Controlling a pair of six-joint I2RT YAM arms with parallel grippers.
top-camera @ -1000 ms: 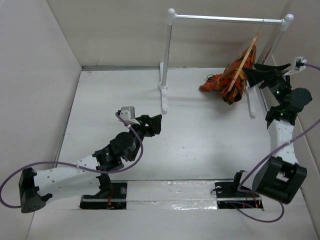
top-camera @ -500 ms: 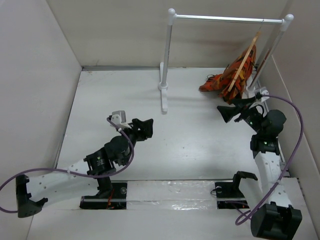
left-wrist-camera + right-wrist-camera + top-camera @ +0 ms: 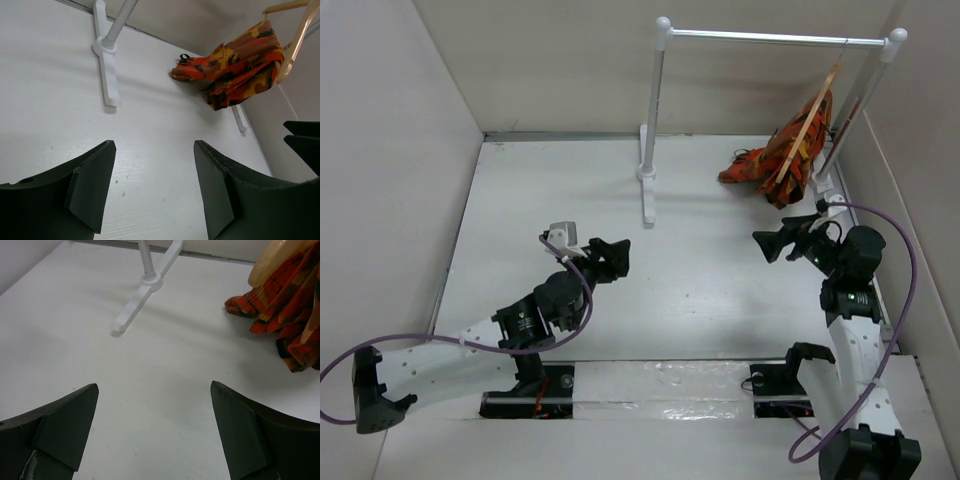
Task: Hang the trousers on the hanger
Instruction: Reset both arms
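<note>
The camouflage trousers (image 3: 786,152) hang over the crossbar of the light-tan wooden hanger (image 3: 812,115), which hangs by its hook from the right end of the white rail; one trouser end rests on the table. They also show in the left wrist view (image 3: 235,67) with the hanger (image 3: 294,42), and in the right wrist view (image 3: 290,315). My left gripper (image 3: 608,258) is open and empty over the middle of the table (image 3: 155,150). My right gripper (image 3: 778,243) is open and empty, below and apart from the trousers (image 3: 155,390).
A white metal rail (image 3: 770,38) on two posts with flat feet (image 3: 647,190) stands at the back. Walls enclose the white table (image 3: 710,280) at the back, left and right. Purple cables loop off both arms.
My right arm has drawn back from the trousers toward the near side and lowered. My left arm has pulled back a little toward its base. The trousers and hanger stay on the rail.
</note>
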